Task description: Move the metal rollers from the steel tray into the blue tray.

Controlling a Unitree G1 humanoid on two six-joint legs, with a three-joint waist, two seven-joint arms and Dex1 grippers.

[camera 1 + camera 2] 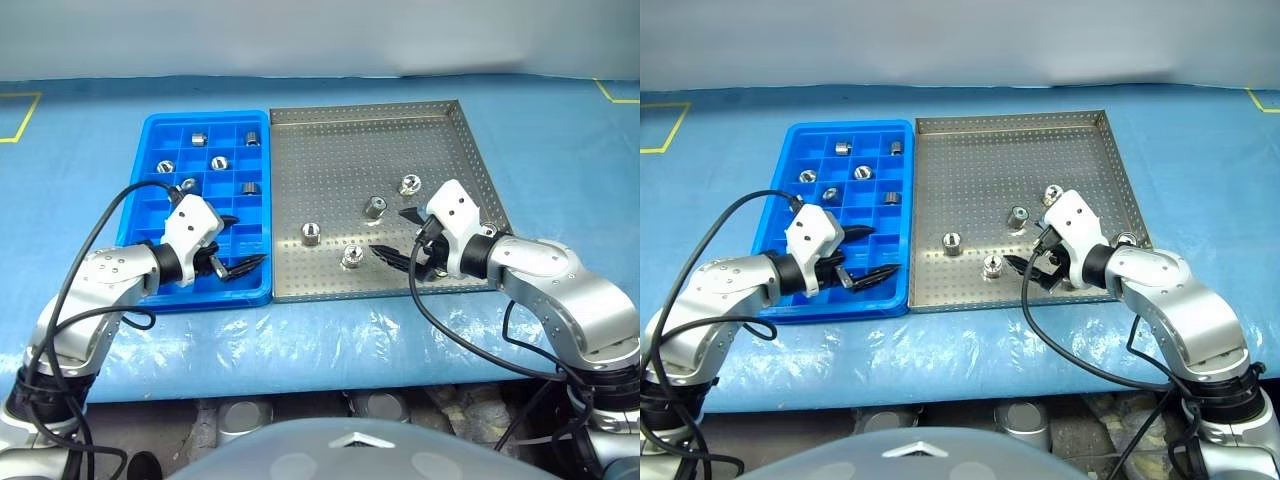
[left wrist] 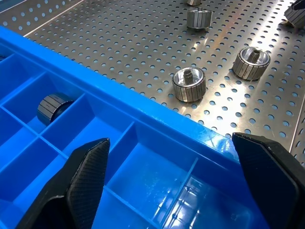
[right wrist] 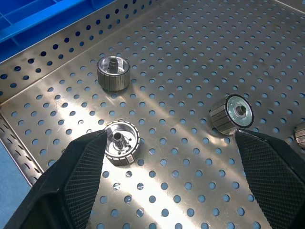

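The steel tray [image 1: 340, 150] lies right of the blue tray [image 1: 200, 117], their sides touching. Several metal rollers stand on the steel tray's perforated floor, among them a roller [image 1: 352, 257] near the front, a roller [image 1: 311, 233] and a roller [image 1: 375, 208]. More rollers [image 1: 219, 162] sit in the blue tray's far compartments. My left gripper [image 1: 245, 240] hangs open and empty over the blue tray's near right corner. My right gripper [image 1: 390, 232] is open and empty above the steel tray's front. In its wrist view the fingers bracket a roller [image 3: 121, 142] and a tipped roller [image 3: 232, 116].
Both trays rest on a table under a blue cloth [image 1: 560, 140], with yellow tape marks [image 1: 20, 120] at the far corners. The table's front edge runs just below the trays. Black cables [image 1: 100, 230] loop from each wrist.
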